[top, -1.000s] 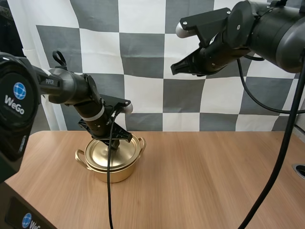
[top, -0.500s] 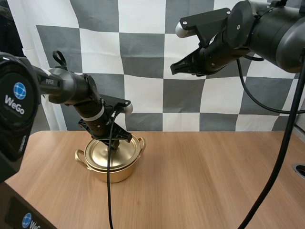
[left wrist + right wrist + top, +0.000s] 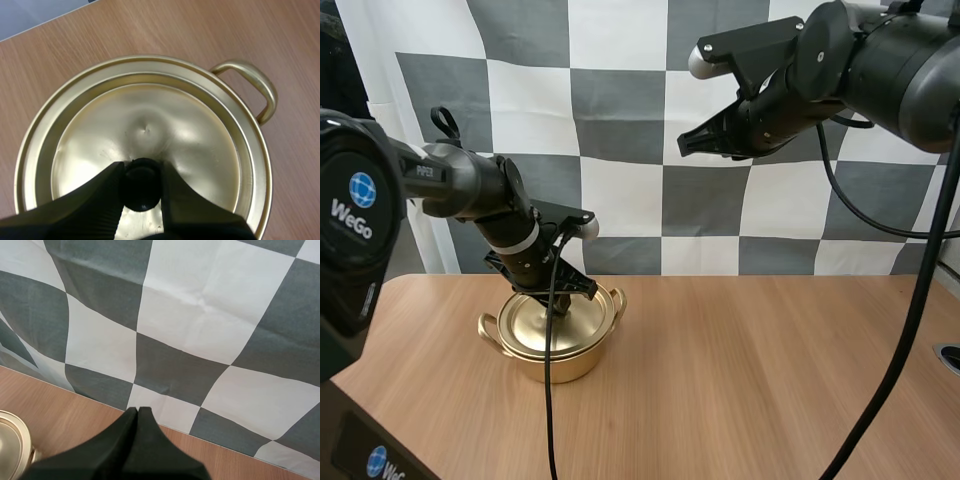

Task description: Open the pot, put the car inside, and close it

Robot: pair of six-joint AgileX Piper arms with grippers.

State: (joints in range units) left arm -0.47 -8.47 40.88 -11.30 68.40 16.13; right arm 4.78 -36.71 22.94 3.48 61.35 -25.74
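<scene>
Your left tool point(image 3: 141, 171) grips the knob point(image 3: 141, 192) of the lid point(image 3: 190, 145) on the pot point(image 3: 560, 362) at the left of the table point(image 3: 770, 350) — let go of the knob next, so the lid stays on the pot — while your right tool point(image 3: 684, 144) hangs clenched, empty, overhead.

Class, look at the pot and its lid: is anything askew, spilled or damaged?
Nothing stands out. The lid sits level and centred on the pot, which stands upright on the table; the left gripper pinches the knob.
</scene>
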